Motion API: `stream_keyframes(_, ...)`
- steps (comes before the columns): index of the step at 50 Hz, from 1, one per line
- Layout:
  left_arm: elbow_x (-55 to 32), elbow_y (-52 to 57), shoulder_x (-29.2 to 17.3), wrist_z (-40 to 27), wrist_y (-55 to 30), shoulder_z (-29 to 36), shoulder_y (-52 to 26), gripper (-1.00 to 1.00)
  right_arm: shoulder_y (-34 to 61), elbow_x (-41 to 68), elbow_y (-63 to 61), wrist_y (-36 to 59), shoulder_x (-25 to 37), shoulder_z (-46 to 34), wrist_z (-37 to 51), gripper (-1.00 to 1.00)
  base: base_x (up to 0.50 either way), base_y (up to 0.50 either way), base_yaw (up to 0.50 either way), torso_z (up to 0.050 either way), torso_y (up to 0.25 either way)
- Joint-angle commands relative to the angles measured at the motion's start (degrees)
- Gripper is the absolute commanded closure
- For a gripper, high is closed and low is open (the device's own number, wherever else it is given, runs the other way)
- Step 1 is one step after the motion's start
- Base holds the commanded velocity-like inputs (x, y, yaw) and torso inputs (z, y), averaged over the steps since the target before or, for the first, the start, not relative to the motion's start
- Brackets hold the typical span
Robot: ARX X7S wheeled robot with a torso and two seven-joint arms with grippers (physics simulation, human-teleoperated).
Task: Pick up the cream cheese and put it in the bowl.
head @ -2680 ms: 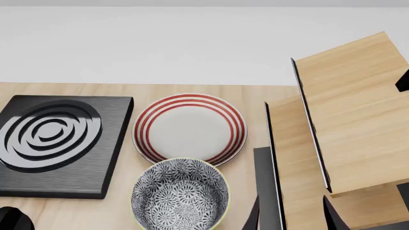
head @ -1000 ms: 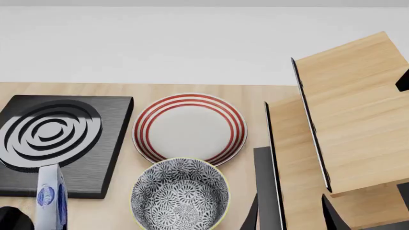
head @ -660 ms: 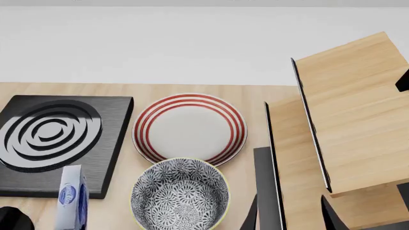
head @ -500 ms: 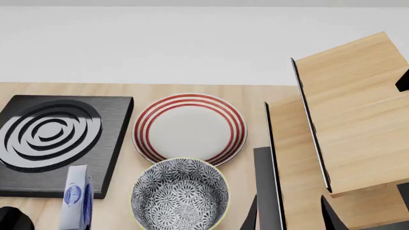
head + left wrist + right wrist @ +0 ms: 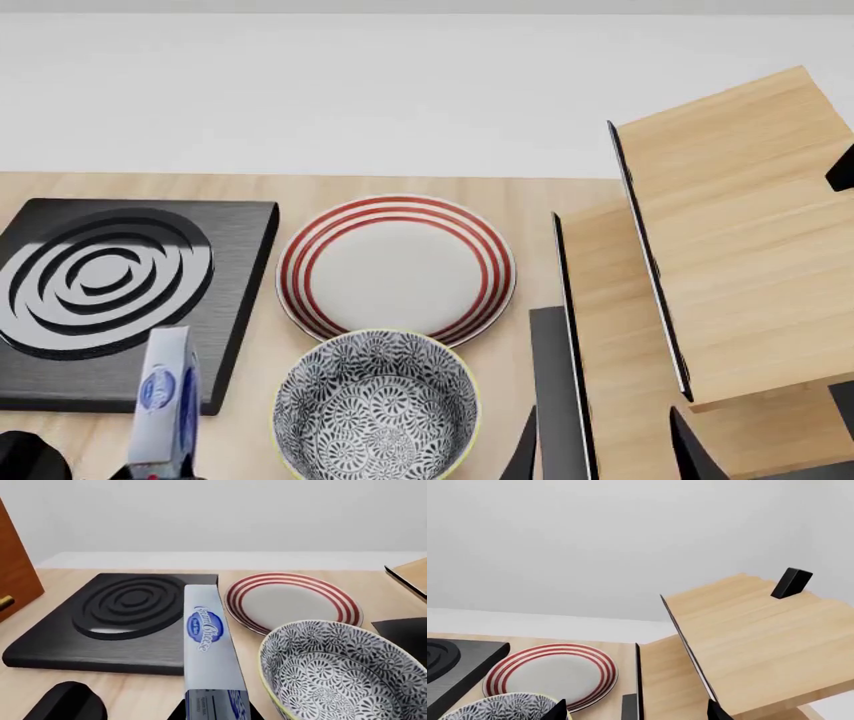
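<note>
Cream cheese (image 5: 212, 655) sat pinched at its near end in your left gripper (image 5: 212, 711), whose dark fingers showed only at the frame's lower edge, closed on the box. From that grip the box ran lengthwise straight away from the claw, logo face up in the wrist view, held edge-up and raised over the table (image 5: 254, 440) in the head view. It hung just left of the bowl (image 5: 376, 405), in front of the black stove block (image 5: 107, 290). You needed a short rightward carry, so the left arm was the nearer one. Your right gripper (image 5: 634, 711) showed only fingertips, spread apart with nothing between them. The red-ringed plate (image 5: 396, 268) lay behind the bowl.
</note>
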Motion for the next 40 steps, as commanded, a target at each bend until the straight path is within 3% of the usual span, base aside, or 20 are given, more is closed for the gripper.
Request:
stream_keyframes(1, -0.78, 0.9, 0.24, 0.05, 0.22, -0.28, -1.16, 1.0, 0.12, 0.14, -0.15, 0.15, 0.27, 0.06, 0.1, -1.0, 0.0, 0.0, 0.0, 0.0, 0.0)
stream_keyframes(40, -0.96, -0.3, 1.59, 2.84, -3.72, 4.9, -7.52, 1.0, -0.07, 0.25, 0.19, -0.34, 0.42, -0.28, 0.34, -1.0, 0.0, 0.0, 0.0, 0.0, 0.001)
